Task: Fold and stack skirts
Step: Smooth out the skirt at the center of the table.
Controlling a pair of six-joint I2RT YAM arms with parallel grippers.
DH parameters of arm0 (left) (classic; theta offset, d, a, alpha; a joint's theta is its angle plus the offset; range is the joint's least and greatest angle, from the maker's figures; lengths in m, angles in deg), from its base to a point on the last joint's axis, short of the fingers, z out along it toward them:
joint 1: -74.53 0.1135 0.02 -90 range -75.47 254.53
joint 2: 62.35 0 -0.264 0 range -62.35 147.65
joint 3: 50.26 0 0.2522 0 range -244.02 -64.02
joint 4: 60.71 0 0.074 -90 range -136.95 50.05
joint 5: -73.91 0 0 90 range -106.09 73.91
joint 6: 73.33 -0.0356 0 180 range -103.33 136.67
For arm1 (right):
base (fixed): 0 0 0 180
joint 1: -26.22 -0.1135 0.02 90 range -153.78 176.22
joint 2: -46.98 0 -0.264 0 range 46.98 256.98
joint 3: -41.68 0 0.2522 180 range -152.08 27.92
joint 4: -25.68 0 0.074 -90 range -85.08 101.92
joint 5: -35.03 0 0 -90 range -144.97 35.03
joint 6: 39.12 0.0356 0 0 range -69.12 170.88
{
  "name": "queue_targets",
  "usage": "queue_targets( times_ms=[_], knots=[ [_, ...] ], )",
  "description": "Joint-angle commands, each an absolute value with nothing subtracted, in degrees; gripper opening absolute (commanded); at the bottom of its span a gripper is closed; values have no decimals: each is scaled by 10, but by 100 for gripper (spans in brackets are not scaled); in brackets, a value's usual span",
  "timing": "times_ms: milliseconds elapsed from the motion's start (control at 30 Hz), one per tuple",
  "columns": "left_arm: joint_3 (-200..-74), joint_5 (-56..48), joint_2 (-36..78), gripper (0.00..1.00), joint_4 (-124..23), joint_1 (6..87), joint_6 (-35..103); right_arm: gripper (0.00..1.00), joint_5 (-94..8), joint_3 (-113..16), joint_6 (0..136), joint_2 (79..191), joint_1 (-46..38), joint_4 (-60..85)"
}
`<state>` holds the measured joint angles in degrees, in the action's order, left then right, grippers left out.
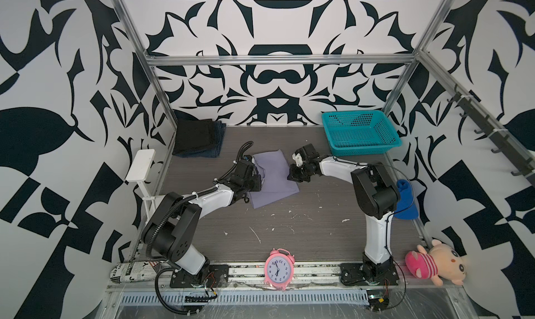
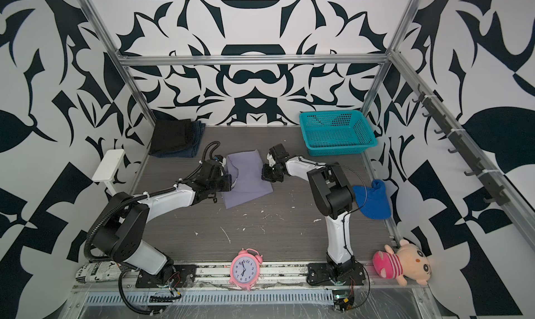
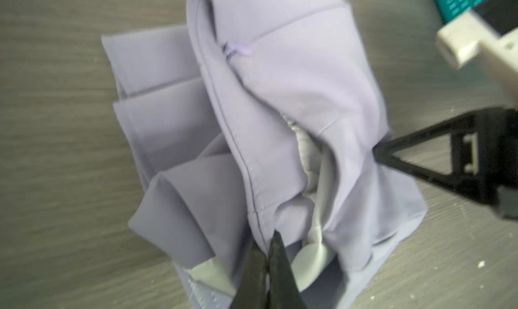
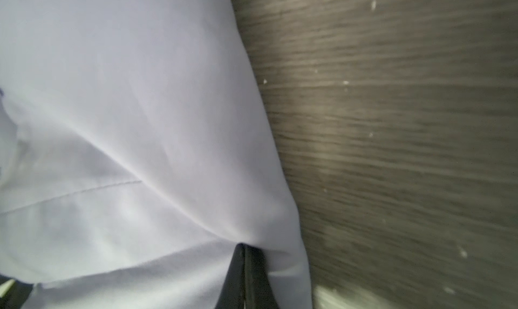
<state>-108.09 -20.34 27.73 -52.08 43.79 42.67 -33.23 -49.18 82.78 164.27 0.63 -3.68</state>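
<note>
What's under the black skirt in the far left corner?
A folded dark blue denim skirt lies under the black skirt. Its edges stick out along the near side and toward the teal basket. The rest of the denim, and anything beneath it, is covered.

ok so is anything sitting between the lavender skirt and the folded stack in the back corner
Nothing loose lies on the table between them. Left tool and right tool both pinch the lavender skirt; the black skirt rests on the denim skirt. Only the left arm's cable loop rises on that side.
</note>
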Motion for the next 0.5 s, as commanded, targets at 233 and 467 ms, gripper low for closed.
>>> queue_targets(
  times_ms=[233,467],
  knots=[
    [-1042,-258,240,30,-521,429,414,7,-353,-510,822,1619,12,-88],
    [-1130,-300,173,50,-458,430,358,15,-324,-527,801,1542,7,-121]
  ],
)
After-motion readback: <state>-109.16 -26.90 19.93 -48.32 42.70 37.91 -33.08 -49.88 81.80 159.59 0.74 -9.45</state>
